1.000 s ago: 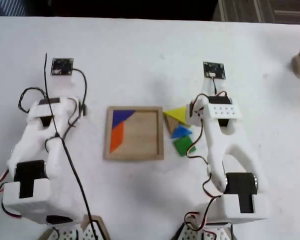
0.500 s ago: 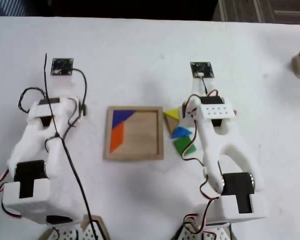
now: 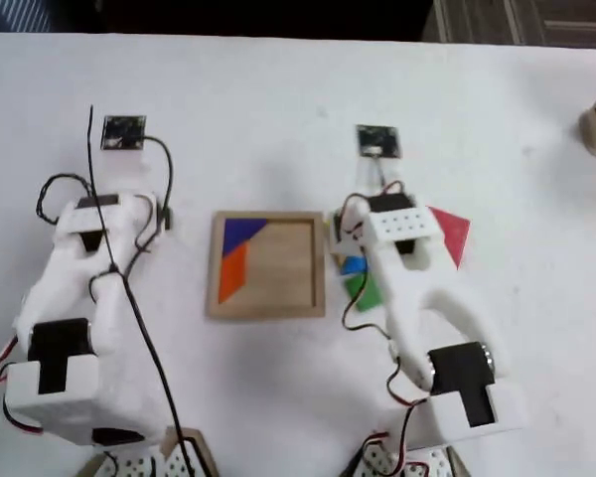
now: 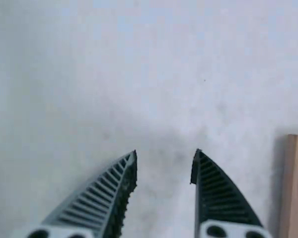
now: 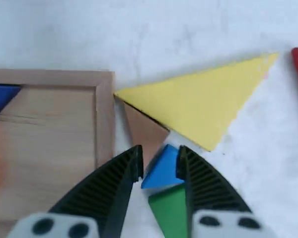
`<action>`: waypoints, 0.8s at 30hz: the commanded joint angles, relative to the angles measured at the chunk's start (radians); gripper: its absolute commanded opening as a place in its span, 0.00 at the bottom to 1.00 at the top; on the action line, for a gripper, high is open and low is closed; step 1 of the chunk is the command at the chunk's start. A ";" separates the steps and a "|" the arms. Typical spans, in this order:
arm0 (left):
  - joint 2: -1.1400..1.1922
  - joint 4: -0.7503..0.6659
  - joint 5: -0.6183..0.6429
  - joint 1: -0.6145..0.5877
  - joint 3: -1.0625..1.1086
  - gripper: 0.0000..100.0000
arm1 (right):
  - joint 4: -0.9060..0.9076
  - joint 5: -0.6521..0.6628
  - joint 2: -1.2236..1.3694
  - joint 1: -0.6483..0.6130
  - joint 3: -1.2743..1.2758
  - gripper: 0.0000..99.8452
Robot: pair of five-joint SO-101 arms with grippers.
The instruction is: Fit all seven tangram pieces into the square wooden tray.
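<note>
Tabletop (image 4: 139,59) lay under my left gripper (image 4: 165,152), jaws apart, at far left of the high view. At centre sat the tray (image 3: 268,217), holding only a blue piece (image 3: 241,231) and an orange piece (image 3: 232,273) on its left side. Just right, my right gripper (image 5: 159,151) hung, jaws slightly apart, above the small blue triangle (image 5: 161,173), crowded by brown triangle (image 5: 144,131), yellow triangle (image 5: 198,106) and green piece (image 5: 169,208); the red piece (image 3: 452,231) lay farthest right. I judged this a pick: next, descend squarely and close on one piece alone
</note>
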 commanded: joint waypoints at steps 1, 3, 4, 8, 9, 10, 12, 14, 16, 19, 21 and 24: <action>-0.005 0.011 0.008 -0.012 -0.052 0.19 | -0.019 -0.011 -0.002 -0.016 -0.005 0.18; -0.005 0.011 0.008 -0.012 -0.052 0.19 | -0.019 -0.005 -0.002 -0.016 -0.005 0.18; -0.005 0.011 0.008 -0.012 -0.052 0.19 | -0.021 0.015 0.001 -0.019 -0.005 0.18; -0.005 0.011 0.008 -0.012 -0.052 0.19 | -0.012 0.087 0.079 -0.041 -0.054 0.18; -0.005 0.011 0.008 -0.012 -0.052 0.19 | 0.002 0.094 0.107 -0.042 -0.078 0.18; -0.005 0.011 0.008 -0.012 -0.052 0.19 | 0.018 0.095 0.134 -0.042 -0.106 0.18; -0.005 0.015 0.008 -0.012 -0.052 0.19 | 0.054 0.114 0.189 -0.044 -0.166 0.18; -0.005 0.029 0.008 -0.012 -0.052 0.19 | 0.079 0.135 0.226 -0.045 -0.210 0.18; -0.005 0.031 0.008 -0.012 -0.052 0.19 | 0.087 0.138 0.245 -0.045 -0.238 0.18; -0.005 0.031 0.006 -0.012 -0.052 0.19 | 0.081 0.138 0.246 -0.045 -0.249 0.18; -0.005 0.031 0.006 -0.012 -0.052 0.19 | 0.073 0.138 0.246 -0.045 -0.252 0.18; -0.005 0.031 0.006 -0.012 -0.052 0.19 | 0.064 0.140 0.254 -0.042 -0.270 0.18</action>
